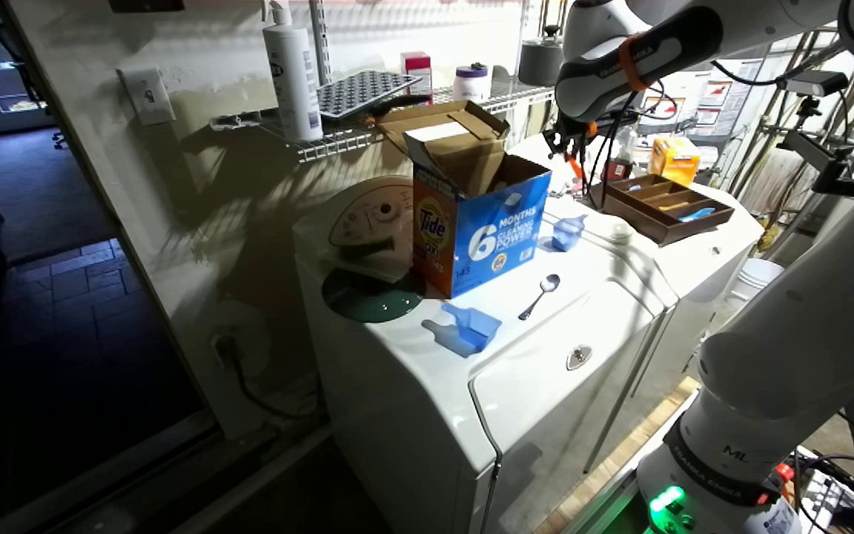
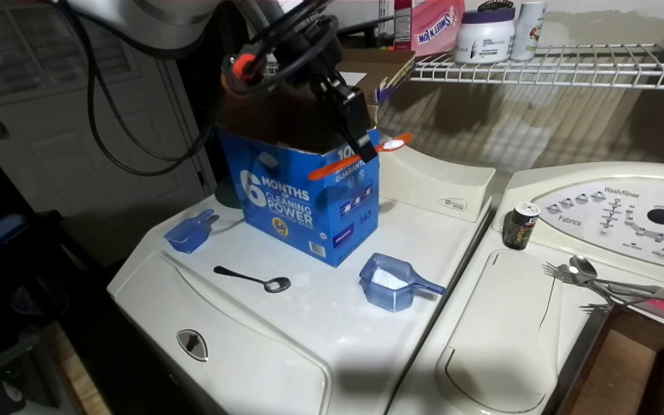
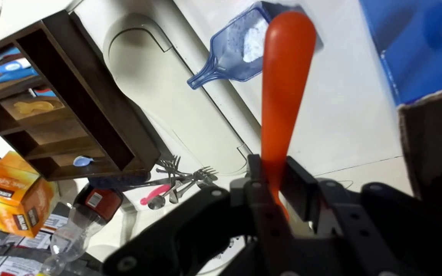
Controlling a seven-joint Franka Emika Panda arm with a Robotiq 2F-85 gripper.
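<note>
We are watching an orange spoon (image 3: 282, 99) with white powder (image 2: 393, 144) in its bowl, and the pincer (image 2: 368, 151) is gripping its handle close to that bowl, the jaws standing nearly together. We are finding the spoon raised near the upper part of the Tide detergent box (image 1: 501, 237), which is standing open on a white appliance (image 2: 320, 328). Near the box's "ORIGINAL" side, a blue scoop (image 2: 389, 298) is holding white powder. In front of the box's "6 MONTHS" face, a metal spoon (image 2: 249, 277) is lying; near the corner of the box's orange side, a second blue scoop (image 1: 477, 328) is resting. Well apart from the box, on the neighbouring appliance (image 2: 499, 323), we are seeing a pile of forks and spoons (image 2: 620, 288) and a compartmented wooden tray (image 3: 108, 96). Behind and above the box, a wire shelf (image 2: 562, 69) is carrying a Sweet'N Low box (image 2: 433, 26).
</note>
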